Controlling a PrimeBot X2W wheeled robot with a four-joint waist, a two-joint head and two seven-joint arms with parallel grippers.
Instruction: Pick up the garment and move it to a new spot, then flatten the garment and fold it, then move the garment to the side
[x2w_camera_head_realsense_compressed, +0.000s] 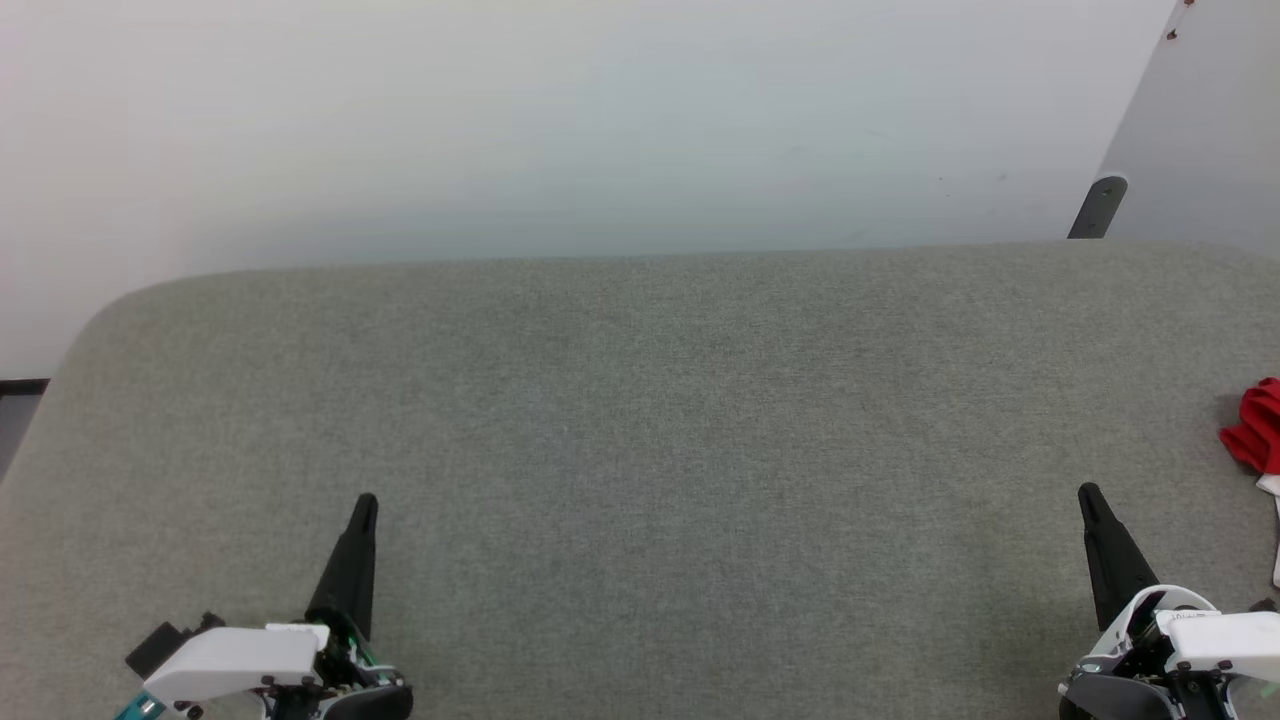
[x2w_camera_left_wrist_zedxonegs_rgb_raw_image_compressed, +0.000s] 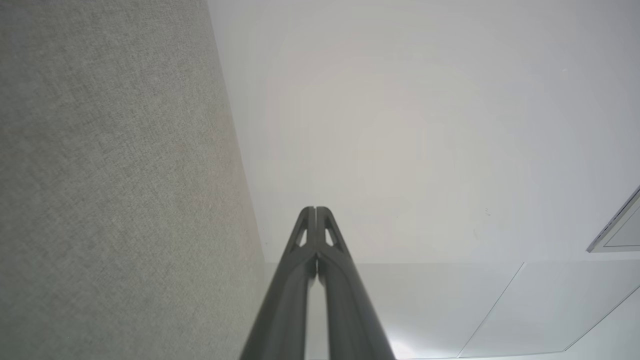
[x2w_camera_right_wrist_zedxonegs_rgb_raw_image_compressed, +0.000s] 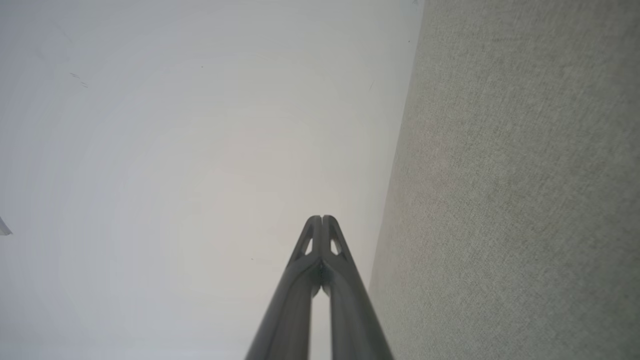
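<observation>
Garment (x2w_camera_head_realsense_compressed: 1253, 428): partly in frame at the far right margin of the head view, cut off by the picture's edge. The visible portion is bright red cloth, bunched and creased into rounded folds, not laid flat. A small patch of white cloth sits directly below the red, and a thin white strip runs down along the margin beneath it. The garment rests on the grey fabric-covered counter (x2w_camera_head_realsense_compressed: 640, 450), toward the counter's right side. A faint shadow falls on the counter along its left edge. Full extent, outline and any markings cannot be determined.
</observation>
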